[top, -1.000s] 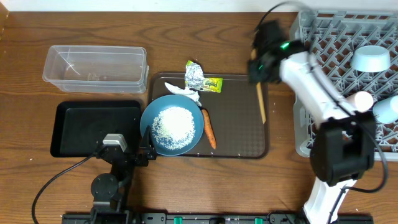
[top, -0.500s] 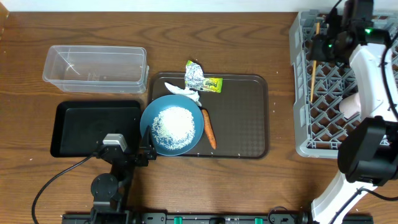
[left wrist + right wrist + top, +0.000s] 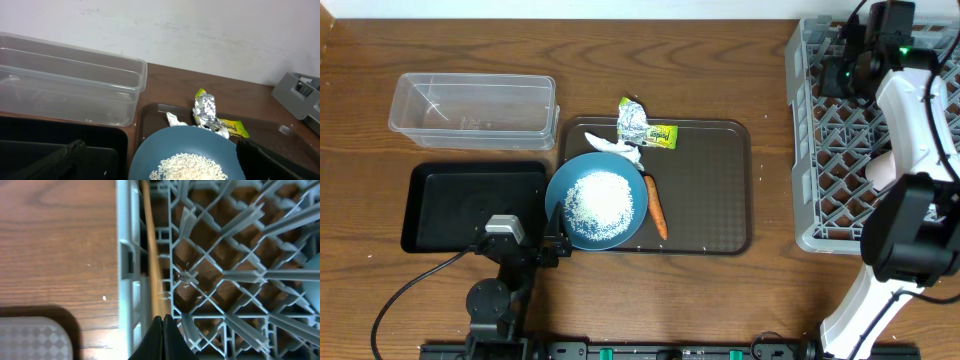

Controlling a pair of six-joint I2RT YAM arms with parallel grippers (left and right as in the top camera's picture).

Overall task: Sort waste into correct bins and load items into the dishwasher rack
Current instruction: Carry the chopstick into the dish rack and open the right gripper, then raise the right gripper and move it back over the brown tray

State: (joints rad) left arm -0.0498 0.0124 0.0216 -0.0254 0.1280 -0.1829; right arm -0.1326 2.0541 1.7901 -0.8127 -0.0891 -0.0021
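Rice grains [image 3: 599, 202] lie heaped on the round blue plate [image 3: 560, 200], which sits at the left end of the brown serving tray [image 3: 710, 200] in the overhead view. An orange carrot [image 3: 656, 208] lies just beside the plate's right edge. The crumpled tissue [image 3: 620, 149] and the silver-and-yellow-green foil wrapper [image 3: 642, 126] are at the tray's far rim. Left of the tray the clear tub [image 3: 472, 108] stands behind the black tray [image 3: 470, 207]. The left arm [image 3: 505, 242] is low at the table's [image 3: 770, 300] near edge. The right gripper [image 3: 842, 70] is over the far left corner of the grey dishwasher rack [image 3: 835, 190]; its fingers cannot be made out from here.

From the left wrist, the left gripper [image 3: 160, 145] is spread wide, with one dark finger at each lower corner and nothing between them. Ahead are the plate [image 3: 150, 155] with rice [image 3: 187, 170], the tissue [image 3: 175, 119], the wrapper [image 3: 207, 112], the tub [image 3: 70, 80] and a corner of the rack [image 3: 300, 95].

From the right wrist, the right gripper [image 3: 162, 322] is clenched to a dark point. A wooden chopstick [image 3: 151, 255] runs along the inside of the rack's [image 3: 127, 255] outer wall and its near end meets the fingertips, pinched there. Whether it is one stick or the pair together is unclear.
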